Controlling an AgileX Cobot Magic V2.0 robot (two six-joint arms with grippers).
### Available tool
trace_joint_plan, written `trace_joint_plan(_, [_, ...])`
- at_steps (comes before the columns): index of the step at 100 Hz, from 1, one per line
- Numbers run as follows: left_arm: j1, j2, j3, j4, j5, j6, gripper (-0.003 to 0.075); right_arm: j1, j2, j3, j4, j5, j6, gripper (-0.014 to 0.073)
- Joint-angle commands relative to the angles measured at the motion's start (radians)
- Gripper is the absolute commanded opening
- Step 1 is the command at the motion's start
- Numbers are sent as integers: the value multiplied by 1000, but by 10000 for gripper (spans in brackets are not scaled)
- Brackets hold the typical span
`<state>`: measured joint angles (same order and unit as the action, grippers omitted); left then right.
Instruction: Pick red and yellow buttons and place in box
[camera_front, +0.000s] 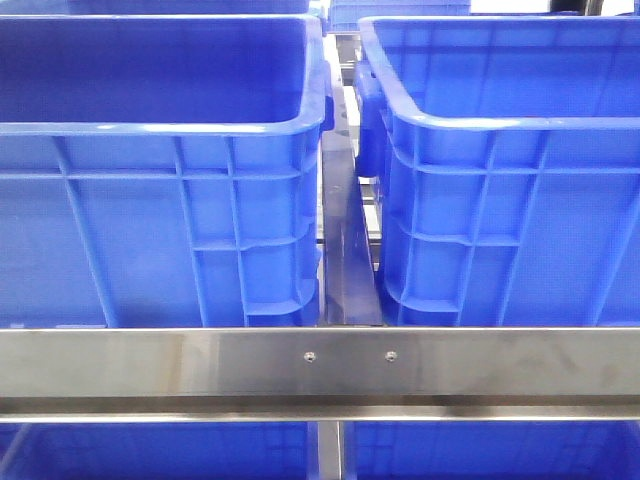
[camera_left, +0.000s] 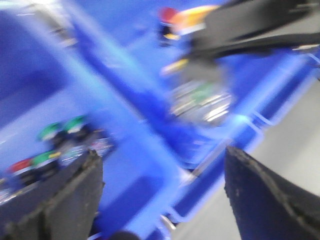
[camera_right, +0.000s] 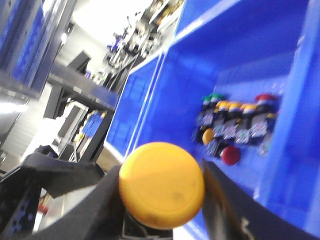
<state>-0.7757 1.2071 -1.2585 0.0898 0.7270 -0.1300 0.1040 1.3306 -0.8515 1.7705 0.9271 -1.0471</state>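
Front view: two blue plastic crates side by side, left crate (camera_front: 160, 130) and right crate (camera_front: 510, 130), a narrow gap between them. Steel rail (camera_front: 320, 365) crosses in front. Crate contents hidden from this angle; no arms visible.

Left wrist view: heavily blurred. Left gripper (camera_left: 162, 192) fingers wide apart, nothing between them. A blue bin (camera_left: 150, 125) below holds green-capped buttons (camera_left: 62, 127) and a red-capped one (camera_left: 20, 165) in a cluster. Farther off, the other arm (camera_left: 250, 25) carries a blurred red/yellow button.

Right wrist view: right gripper (camera_right: 160, 200) clamped on a yellow button (camera_right: 161, 184), cap facing the camera. Behind it, a blue box (camera_right: 240, 55) holds a group of buttons (camera_right: 235, 125): yellow, green and red caps, one loose red button (camera_right: 230, 155) beside them.
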Motion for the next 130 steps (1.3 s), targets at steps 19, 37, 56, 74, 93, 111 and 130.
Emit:
trace_joint_plan(19, [240,-140,64,9,-54,-29,484,-93,-47,-36,135,97,-17,110])
trace_joint_plan(37, [396,-302,195,9,-56,-51,484,-94,-47,-36,135,96,-20,110])
trace_joint_plan(56, [505,-526,348,9,-56,-77,483,-94,-47,-36,135,91,-23,110])
trace_joint_plan(74, [539,-746,474,8,-50,-102,483,-94,-47,-36,135,77,-23,110])
trace_joint_plan(93, [539,-924,558,-1,-28,-102,463,-94,-47,-36,135,66,-24,110])
trace_joint_plan(111, [539,-1001,576,-1,-28,-102,275,-94,-47,-36,135,36,-24,110])
trace_joint_plan(130, [539,-1006,576,-1,-28,-102,-20,-94,-47,-49,135,-3,-66,110])
